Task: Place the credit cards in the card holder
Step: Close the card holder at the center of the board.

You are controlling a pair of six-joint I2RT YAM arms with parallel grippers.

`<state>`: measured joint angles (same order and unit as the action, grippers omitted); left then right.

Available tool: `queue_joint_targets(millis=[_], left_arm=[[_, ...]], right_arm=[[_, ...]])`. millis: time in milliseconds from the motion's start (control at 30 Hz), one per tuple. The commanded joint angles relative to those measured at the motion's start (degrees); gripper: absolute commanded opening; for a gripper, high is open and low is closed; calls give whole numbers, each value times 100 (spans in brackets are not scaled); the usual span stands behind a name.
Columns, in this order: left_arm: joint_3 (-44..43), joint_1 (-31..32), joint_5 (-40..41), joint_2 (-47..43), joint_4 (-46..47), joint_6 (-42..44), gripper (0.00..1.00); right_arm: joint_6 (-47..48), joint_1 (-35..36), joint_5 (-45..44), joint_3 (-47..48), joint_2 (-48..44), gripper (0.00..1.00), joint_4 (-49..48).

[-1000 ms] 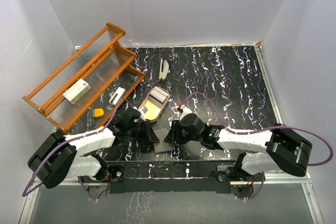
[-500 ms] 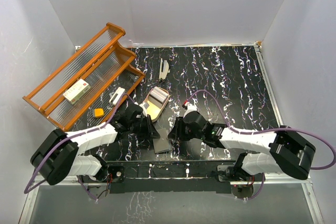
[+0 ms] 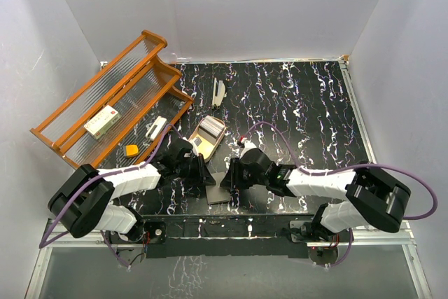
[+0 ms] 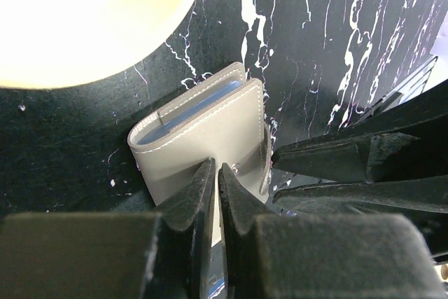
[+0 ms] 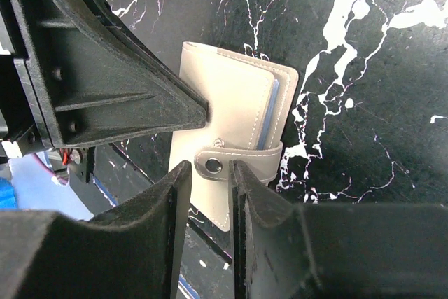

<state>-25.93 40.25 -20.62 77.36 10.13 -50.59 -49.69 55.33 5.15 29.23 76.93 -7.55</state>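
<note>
Left wrist view: the card holder [image 4: 199,124] lies folded shut on the black marbled surface [image 4: 336,26], directly ahead of the left tool [image 4: 215,167]. That tool's two fingers are drawn almost together, with only a sliver of a gap and nothing caught in it. Their tips rest on the near part of the grey-brown cover, just beside the snap button [image 4: 238,168]. Bluish sleeves peek out along the holder's far edge. The right tool [image 4: 276,176] comes in from the left tool's right side, its tips at the strap that wraps the holder's edge. Beyond the holder and to the left tool's left, a blurred pale-yellow shape appears to be the tan tray [image 4: 70,19].

From the right wrist, the right tool [image 5: 210,173] has its fingers a little apart, straddling the strap's buttoned end — the snap sits in the gap. Whether the fingers press on the strap cannot be told. The left tool [image 5: 199,108] reaches in from this tool's left as a single black wedge, its point on the cover of the card holder [image 5: 234,89].

In the top external view the left tool [image 3: 205,177] and right tool [image 3: 227,177] meet tip to tip over the card holder [image 3: 217,194]. The credit cards [image 3: 211,128] lie stacked in the tan tray [image 3: 201,147], just beyond both tools — apart from the holder. An orange rack [image 3: 115,103] stands further off to the left tool's left.
</note>
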Motion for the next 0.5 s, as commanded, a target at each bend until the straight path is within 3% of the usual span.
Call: queue_joint_targets(millis=[0, 467], left_arm=[[131, 9, 33, 23, -99, 59, 6], [261, 5, 13, -212, 2, -144, 6]], right_arm=[[54, -34, 158, 232, 63, 25, -416], [-54, -32, 181, 329, 552, 19, -283]])
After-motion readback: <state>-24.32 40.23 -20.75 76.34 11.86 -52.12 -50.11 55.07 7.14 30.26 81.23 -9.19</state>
